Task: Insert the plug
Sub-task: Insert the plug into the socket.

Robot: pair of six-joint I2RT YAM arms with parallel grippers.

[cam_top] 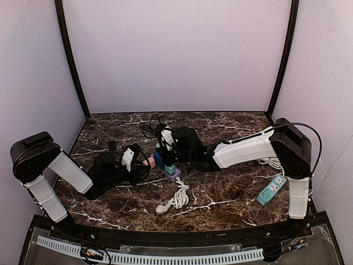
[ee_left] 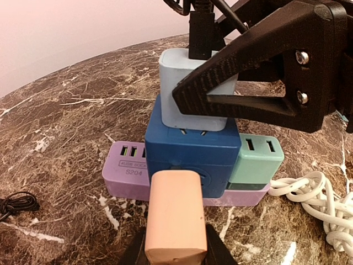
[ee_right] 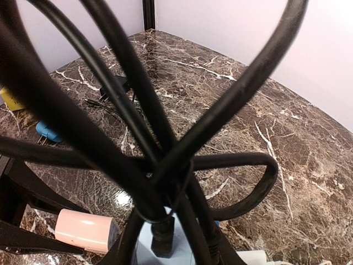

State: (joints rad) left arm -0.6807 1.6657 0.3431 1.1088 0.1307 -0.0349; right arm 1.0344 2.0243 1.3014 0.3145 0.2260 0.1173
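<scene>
Blurred black cables [ee_right: 138, 110] fill the right wrist view and hide most of the adapter [ee_right: 144, 248]. In the left wrist view the bottom edge cuts off the peach plug [ee_left: 175, 215] and the left fingers [ee_left: 137, 255]; its prongs are hidden, and the blue block [ee_left: 187, 154] covers the middle of the strip [ee_left: 124, 171].

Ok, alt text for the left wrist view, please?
The right arm's jaws grip a pale blue plug atop a dark blue adapter on a lilac power strip. Nearest the camera, the left arm's jaws hold a peach plug; a white cord lies at right.
</scene>
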